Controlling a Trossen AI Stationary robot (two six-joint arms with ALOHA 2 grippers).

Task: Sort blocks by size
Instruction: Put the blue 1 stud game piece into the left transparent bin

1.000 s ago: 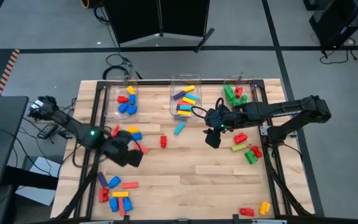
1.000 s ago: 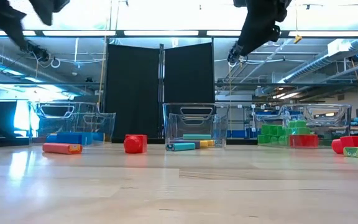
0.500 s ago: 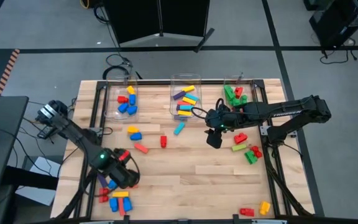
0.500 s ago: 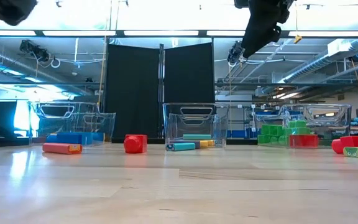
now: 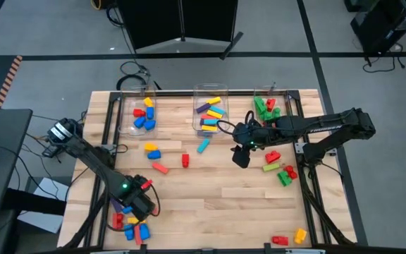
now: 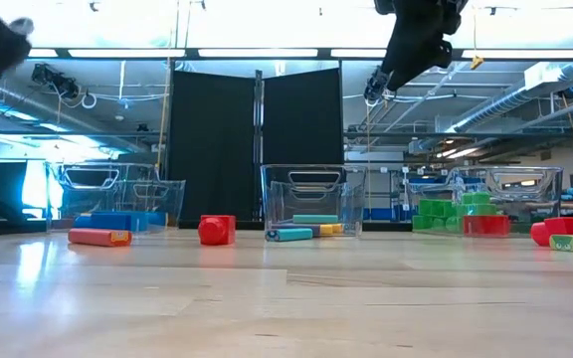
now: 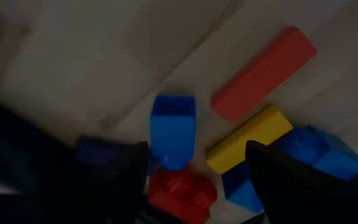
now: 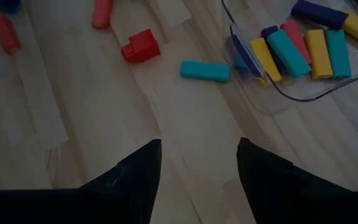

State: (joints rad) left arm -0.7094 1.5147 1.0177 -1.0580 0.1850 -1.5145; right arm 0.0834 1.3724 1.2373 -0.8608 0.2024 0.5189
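Note:
Several blocks lie in a pile (image 5: 134, 224) at the near left of the table. My left gripper (image 5: 138, 204) hangs over the pile, open. In its wrist view its fingers stand on either side of a blue block (image 7: 173, 130), a red block (image 7: 182, 190) and a yellow brick (image 7: 247, 140), with a long red brick (image 7: 263, 71) beyond. My right gripper (image 5: 240, 156) is open and empty above mid-table. Its wrist view (image 8: 197, 168) looks down on a cyan brick (image 8: 205, 70) and a red block (image 8: 140, 46).
Three clear bins stand along the far edge: left (image 5: 141, 113), middle (image 5: 210, 113) and right (image 5: 266, 106), each with blocks inside. Loose blocks lie at mid-table (image 5: 185, 160), at the right (image 5: 280, 169) and at the near right corner (image 5: 291, 238).
My left gripper has swung from mid-left of the table toward the near edge and now hangs over the near-left pile. My right arm has kept still. No block has moved.

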